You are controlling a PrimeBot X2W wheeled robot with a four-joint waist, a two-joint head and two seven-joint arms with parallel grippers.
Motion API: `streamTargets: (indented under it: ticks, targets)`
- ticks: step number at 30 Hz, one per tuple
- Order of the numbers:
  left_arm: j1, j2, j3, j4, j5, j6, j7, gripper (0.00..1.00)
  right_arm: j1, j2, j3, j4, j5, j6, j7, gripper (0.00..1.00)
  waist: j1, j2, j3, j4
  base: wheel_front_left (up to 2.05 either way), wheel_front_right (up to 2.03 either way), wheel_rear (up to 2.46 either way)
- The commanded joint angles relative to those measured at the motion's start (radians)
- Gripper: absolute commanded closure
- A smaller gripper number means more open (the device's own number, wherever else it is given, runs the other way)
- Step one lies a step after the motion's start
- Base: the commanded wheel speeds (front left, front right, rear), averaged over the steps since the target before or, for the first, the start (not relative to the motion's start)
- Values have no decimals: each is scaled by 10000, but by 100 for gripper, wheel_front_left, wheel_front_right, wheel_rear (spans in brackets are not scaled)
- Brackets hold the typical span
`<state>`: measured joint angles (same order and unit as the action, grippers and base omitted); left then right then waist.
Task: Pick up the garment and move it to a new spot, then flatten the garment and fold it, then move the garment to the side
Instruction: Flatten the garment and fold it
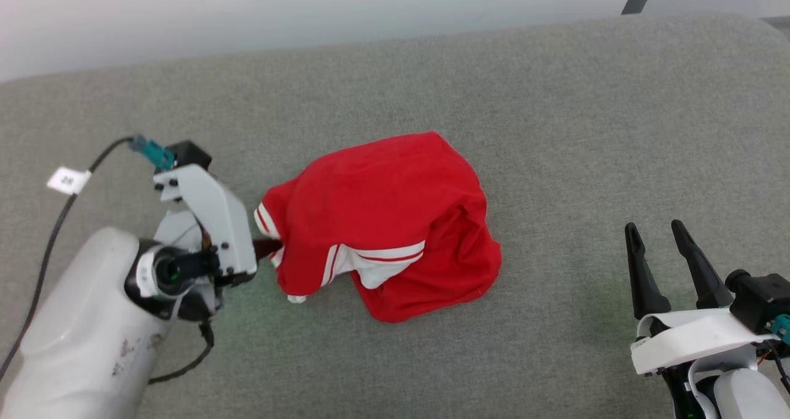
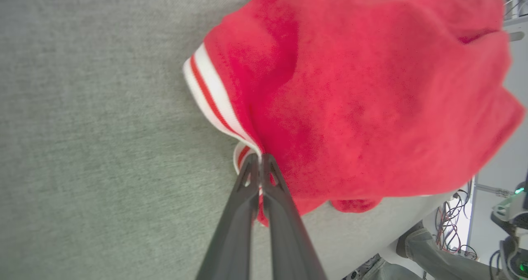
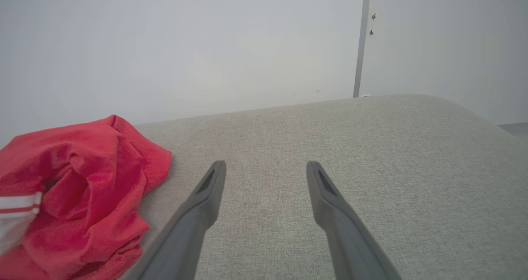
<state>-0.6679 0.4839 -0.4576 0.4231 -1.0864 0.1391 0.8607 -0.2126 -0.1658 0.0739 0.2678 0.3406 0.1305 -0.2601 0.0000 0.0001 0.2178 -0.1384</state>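
From where I stand, the left gripper (image 2: 260, 161) is clamped tight on the edge of the garment (image 1: 382, 215). Its two dark fingers (image 2: 235, 214) come together at the tips, and a fold of the red-and-white striped trim (image 2: 208, 96) is caught between them, just where the trim meets the red cloth. The arm reaches in low from the garment's left side, close to the grey padded surface (image 1: 555, 129). The garment sits as a crumpled red heap about the middle of that surface, bunched up high rather than spread flat. A white panel (image 1: 376, 265) with a thin red stripe shows on the side nearest the robot, and a striped cuff pokes out toward the gripping fingers. The right gripper (image 1: 654, 226) is well apart from it, over bare grey fabric at the robot's right. Its fingers are spread wide, with nothing between them and nothing touching them. Seen from that wrist, the heap lies off to the left of the spread fingers, against a pale wall (image 3: 165, 45) behind.
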Motion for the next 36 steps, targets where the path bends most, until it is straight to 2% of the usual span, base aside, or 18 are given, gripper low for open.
streamTargets:
  ticks: [1,10,17,23,32,33,35,36]
  targets:
    - [-120,-83,95,-166,-142,-74,-19,100,115,-25,12,-1,-72,4,-54,0,0,-1,-143,45,0,0,0]
    - [-618,-579,42,-1353,-520,-216,327,100,311,-31,125,79,-4,4,-49,0,0,-1,-562,31,0,0,0]
    - [-1121,-1476,-113,-1995,-937,-545,425,100,258,43,237,100,76,4,-50,0,0,-1,-617,-233,0,0,0]
    - [-1266,-1906,-542,-1816,-754,-794,391,100,55,174,231,19,128,4,-52,0,0,-1,-335,-630,0,0,0]
    - [-930,-1987,-1430,-937,-87,-1372,287,100,-93,367,154,-97,48,4,-53,0,0,-1,-53,-968,0,0,0]
    - [-940,-1998,-1451,-856,-79,-1425,251,85,-114,376,135,-111,27,4,-53,0,0,-1,-52,-963,0,0,0]
    - [-1050,-1957,-1444,-798,15,-1521,123,44,-126,395,117,-133,-8,4,-53,0,0,-1,-78,-933,0,0,0]
    - [-1099,-1933,-1412,-786,19,-1567,68,3,-120,398,105,-139,-19,4,-53,0,0,-1,-107,-907,0,0,0]
